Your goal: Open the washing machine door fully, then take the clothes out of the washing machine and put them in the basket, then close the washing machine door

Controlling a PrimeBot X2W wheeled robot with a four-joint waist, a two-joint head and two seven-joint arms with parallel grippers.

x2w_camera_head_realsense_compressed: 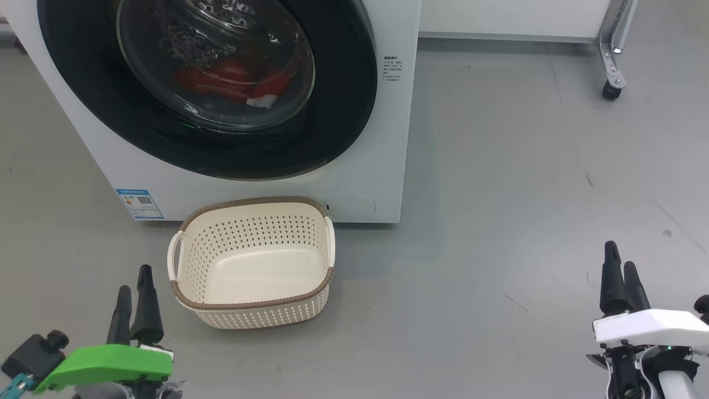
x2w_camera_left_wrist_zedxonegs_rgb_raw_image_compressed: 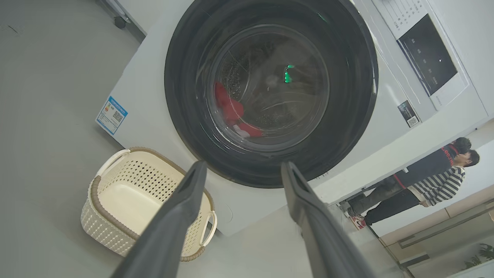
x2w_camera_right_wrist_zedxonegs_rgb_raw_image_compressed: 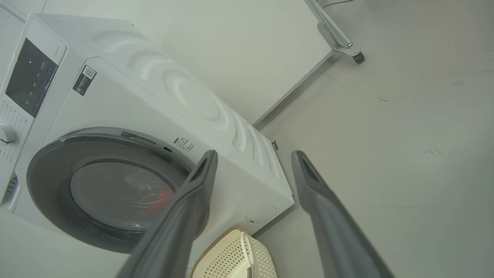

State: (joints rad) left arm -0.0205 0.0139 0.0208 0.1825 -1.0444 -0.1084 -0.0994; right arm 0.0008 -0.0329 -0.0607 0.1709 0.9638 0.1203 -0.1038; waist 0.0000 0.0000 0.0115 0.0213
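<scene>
1. The washing machine [x2w_camera_head_realsense_compressed: 382, 166] stands on the floor at the far left.
2. The washing machine door [x2w_camera_head_realsense_compressed: 343, 111] sits shut against its front.
3. The basket [x2w_camera_head_realsense_compressed: 255, 200] rests on the floor just in front of the machine.
4. The left end effector [x2w_camera_head_realsense_compressed: 134, 280] hangs near left and the right end effector [x2w_camera_head_realsense_compressed: 620, 255] near right, both with fingers spread.
5. The clothes [x2w_camera_head_realsense_compressed: 227, 77] lie inside the drum, behind the door.
</scene>
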